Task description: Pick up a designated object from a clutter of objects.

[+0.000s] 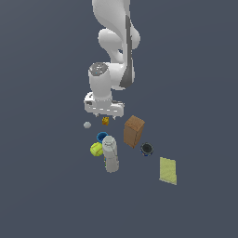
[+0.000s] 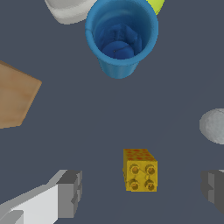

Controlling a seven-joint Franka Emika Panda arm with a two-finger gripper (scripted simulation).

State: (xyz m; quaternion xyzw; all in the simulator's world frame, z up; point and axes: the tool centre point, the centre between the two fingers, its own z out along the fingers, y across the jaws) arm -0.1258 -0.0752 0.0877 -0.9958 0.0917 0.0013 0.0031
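We see the hand (image 2: 140,190) spread wide in the wrist view, one grey finger (image 2: 70,193) on either side of the brick (image 2: 141,169), with clear gaps between each pad and the brick, so it holds and touches nothing. The brick, orange-yellow with studs on one face, lies on the dark surface (image 2: 78,127) between the fingers, apart from the rest of the clutter. The wrist view gives us detail the exterior view lacks: the studs, the hollow of the blue cup (image 2: 121,35), a corner of the brown box (image 2: 15,98), the edge of the small grey ball (image 2: 213,126), a slice of the yellow-green ball (image 2: 155,5) and part of the white bottle (image 2: 68,11) beyond the cup. The exterior view shows what the wrist view misses: the arm hanging over the brick, the hand low above it with the fingers hard to make out, the black cup (image 1: 146,149) beside the box, and the pale-yellow pad (image 1: 168,170) well apart toward the exterior view's right.
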